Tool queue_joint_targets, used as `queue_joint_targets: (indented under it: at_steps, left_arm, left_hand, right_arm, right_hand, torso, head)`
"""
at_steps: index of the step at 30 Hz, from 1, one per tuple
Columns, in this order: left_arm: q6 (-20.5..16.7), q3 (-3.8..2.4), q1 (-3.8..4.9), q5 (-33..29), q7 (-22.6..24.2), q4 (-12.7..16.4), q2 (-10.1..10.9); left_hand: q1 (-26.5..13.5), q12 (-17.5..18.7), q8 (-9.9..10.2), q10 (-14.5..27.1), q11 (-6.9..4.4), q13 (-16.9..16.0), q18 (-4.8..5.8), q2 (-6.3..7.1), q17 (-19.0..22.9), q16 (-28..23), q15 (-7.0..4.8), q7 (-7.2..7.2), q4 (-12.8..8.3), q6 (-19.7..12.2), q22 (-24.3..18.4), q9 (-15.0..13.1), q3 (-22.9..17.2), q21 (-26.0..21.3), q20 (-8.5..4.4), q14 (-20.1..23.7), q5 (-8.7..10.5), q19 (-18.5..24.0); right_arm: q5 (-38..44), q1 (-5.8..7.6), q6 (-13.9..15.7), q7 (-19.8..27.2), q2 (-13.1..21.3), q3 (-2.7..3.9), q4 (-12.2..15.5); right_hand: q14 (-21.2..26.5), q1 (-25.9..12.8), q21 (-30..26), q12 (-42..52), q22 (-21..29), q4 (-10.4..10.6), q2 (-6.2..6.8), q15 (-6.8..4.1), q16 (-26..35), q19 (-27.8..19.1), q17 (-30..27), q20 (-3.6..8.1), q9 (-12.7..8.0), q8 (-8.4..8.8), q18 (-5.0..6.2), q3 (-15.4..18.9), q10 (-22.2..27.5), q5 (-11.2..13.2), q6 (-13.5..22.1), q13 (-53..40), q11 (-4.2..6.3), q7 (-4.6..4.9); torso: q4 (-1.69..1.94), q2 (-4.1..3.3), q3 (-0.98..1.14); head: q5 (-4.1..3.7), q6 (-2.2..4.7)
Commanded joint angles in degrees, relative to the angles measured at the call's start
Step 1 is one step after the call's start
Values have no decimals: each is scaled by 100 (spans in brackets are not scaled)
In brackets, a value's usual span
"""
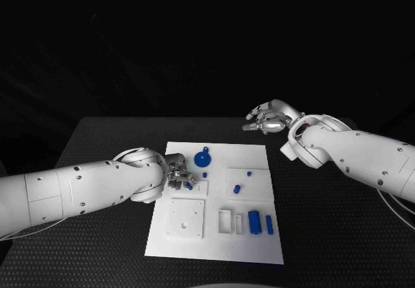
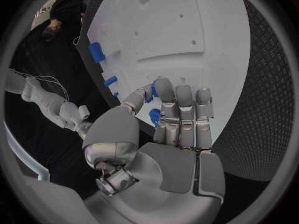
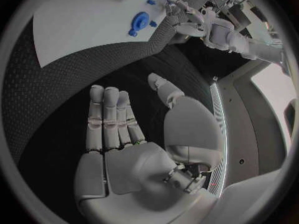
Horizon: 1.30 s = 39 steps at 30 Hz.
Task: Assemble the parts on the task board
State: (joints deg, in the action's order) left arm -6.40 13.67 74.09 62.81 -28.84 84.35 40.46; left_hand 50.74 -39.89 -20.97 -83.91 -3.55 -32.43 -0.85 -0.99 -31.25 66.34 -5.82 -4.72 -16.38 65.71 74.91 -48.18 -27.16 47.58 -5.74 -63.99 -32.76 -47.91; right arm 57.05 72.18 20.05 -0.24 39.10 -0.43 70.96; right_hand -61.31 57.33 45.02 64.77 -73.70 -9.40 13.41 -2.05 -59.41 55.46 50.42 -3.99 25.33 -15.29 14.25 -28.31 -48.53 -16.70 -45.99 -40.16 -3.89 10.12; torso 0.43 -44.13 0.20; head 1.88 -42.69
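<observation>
Gripping a blue part [image 1: 189, 185], left robot hand [image 1: 179, 176]; right robot hand [image 1: 270, 116] spread, empty.

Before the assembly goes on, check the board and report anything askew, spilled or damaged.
Nothing stands out. The task board lies flat on the table, and the blue parts lie on it, none spilled onto the table. The left hand is over the board; the right hand hangs open off it.

Left robot hand [image 1: 179, 176] fingertips hide small blue part [image 2: 154, 116]; grip unclear.
</observation>
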Motion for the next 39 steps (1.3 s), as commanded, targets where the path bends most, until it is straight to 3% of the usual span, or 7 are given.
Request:
queue_joint_targets:
  at_steps: [1,13,34,39]
  left_arm:
    - [24,12,-26,65,50,18,-36]
    - [47,13,-62,160,67,-3,-95]
    - [-36,13,-115,234,117,47,-72]
    - [-83,13,-119,232,140,50,-65]
  left_hand:
    - [-5,-26,-19,136,-186,9,84,-72,10,19,-21,485,-1,525,119,-9,-27,-15,-570,0,-21,18]
    - [-7,-31,-18,142,-188,13,85,-63,16,23,-23,483,0,520,117,-9,-29,-7,-572,3,-5,20]
    - [-16,-74,-34,130,-178,16,85,11,32,49,-33,492,19,543,113,-12,-25,21,-579,-1,16,19]
    - [-24,-116,-49,122,-162,15,85,112,44,74,-43,503,60,567,105,-16,-25,39,-586,-2,41,17]
  right_arm:
    - [0,1,-63,49,2,3,12]
    - [-1,1,-58,50,0,3,10]
    - [-10,1,-53,56,13,3,9]
    - [-11,1,-53,55,14,3,7]
  right_hand:
    - [30,-8,-34,-6,-7,4,-41,9,28,-22,-6,-9,-2,-22,75,25,32,-40,-3,8,-24,35]
    - [33,-11,-41,-2,-10,4,-38,10,26,-23,-11,-10,-3,-24,75,30,36,-49,-3,19,-25,36]
    - [37,-20,-49,5,-15,7,-40,11,24,-23,-18,-13,-4,-25,75,37,41,-60,-1,32,-26,37]
    - [39,-26,-52,7,-16,10,-38,12,23,-23,-20,-14,-4,-24,75,41,43,-64,1,38,-26,38]
  torso:
    - [3,3,1]
    - [-11,-2,2]
    - [0,2,1]
    - [2,3,-1]
  head:
    - [-7,-8]
    - [1,-14]
    - [-6,-17]
    - [-7,-9]
